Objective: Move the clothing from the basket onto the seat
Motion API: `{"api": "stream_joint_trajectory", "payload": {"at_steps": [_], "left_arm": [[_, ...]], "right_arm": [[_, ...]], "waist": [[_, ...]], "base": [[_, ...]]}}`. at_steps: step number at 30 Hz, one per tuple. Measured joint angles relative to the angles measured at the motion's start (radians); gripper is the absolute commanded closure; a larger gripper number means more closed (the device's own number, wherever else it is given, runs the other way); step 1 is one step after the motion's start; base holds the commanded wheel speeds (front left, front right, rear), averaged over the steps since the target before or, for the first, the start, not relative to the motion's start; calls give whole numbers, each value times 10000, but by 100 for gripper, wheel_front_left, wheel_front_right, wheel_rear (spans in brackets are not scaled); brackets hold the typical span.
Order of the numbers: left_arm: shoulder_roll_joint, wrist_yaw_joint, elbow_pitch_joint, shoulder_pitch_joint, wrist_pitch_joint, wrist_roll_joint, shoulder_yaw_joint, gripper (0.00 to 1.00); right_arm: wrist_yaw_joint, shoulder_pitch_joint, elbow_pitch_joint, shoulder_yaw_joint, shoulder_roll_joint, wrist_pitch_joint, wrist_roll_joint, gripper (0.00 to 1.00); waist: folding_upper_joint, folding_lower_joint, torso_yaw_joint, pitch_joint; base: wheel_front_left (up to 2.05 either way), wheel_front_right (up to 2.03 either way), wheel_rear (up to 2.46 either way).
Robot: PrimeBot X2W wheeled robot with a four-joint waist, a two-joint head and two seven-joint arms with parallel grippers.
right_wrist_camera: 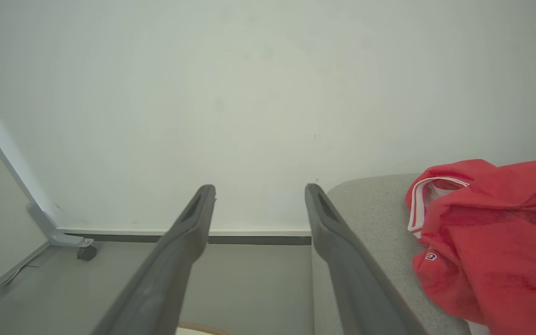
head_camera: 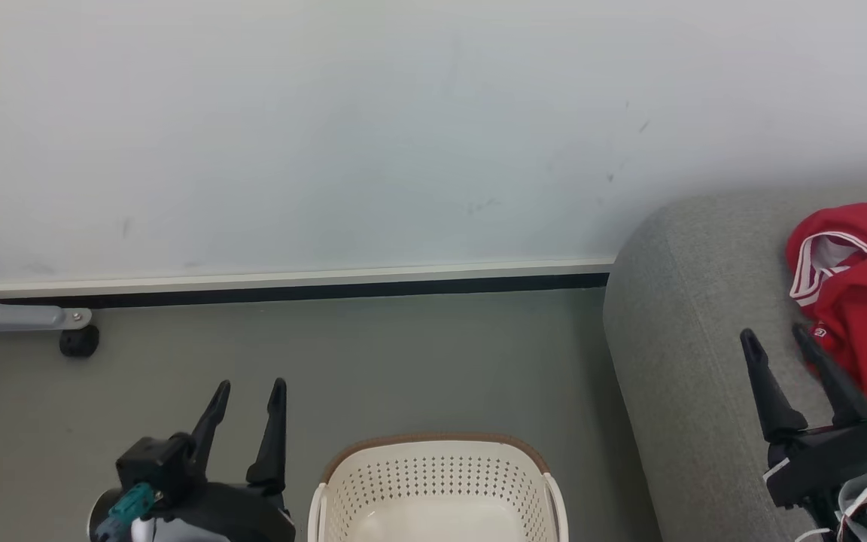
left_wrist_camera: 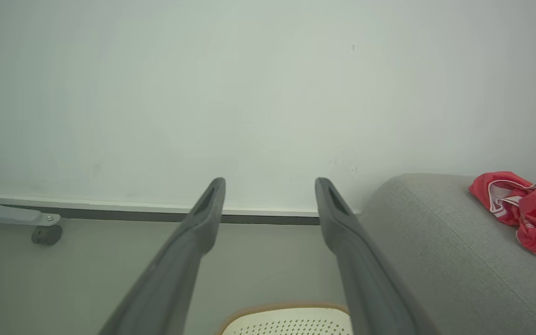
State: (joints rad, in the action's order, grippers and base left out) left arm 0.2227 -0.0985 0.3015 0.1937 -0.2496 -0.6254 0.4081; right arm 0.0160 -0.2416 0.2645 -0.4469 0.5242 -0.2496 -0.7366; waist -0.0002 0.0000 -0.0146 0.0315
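Just right of the right pincer [head_camera: 774, 333], the red clothing [head_camera: 859, 309] lies bunched on the grey seat [head_camera: 682, 354], beside the fingers and not gripped. That pincer stands wide, holding nothing. The left pincer [head_camera: 250, 386] is also wide and holds nothing. The basket [head_camera: 433, 452] sits on the floor just to its right, between the two pincers.

Living room: sofa [head_camera: 674, 339], laundry basket [head_camera: 433, 476]

Pale white wall [head_camera: 328, 113] behind, faint scuffs. White skirting board [head_camera: 290, 272] with black strip along its base. Grey-green floor [head_camera: 403, 361]. Far left: grey metal frame leg [head_camera: 12, 316] on black caster wheel [head_camera: 78, 341].
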Motion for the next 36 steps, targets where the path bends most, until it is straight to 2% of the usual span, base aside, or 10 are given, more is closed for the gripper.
{"api": "stream_joint_trajectory", "payload": {"at_steps": [9, 13, 19, 36], "left_arm": [[-94, -171, -431, -808, 0, 38, -719, 0], [-180, -174, -616, -1029, 0, 178, -930, 0], [-253, -245, -834, -1336, 0, 336, -1220, 0], [-583, -247, -984, -1334, -2, 920, -1595, 0]], "right_arm": [[-612, 767, -1246, 318, -291, 0, 579, 0], [-767, 1145, -1599, 399, -412, 0, 771, 0], [-865, 1407, -1906, 487, -633, -2, 1007, 0], [-874, 1613, -2203, 965, -709, -42, 1384, 0]], "waist": [[2, 0, -218, 25], [2, 0, -246, 0], [2, 0, -174, -126], [2, 0, -107, -240]], "base": [[0, 0, 0], [0, 0, 0], [0, 0, 0], [0, 0, 0]]}}
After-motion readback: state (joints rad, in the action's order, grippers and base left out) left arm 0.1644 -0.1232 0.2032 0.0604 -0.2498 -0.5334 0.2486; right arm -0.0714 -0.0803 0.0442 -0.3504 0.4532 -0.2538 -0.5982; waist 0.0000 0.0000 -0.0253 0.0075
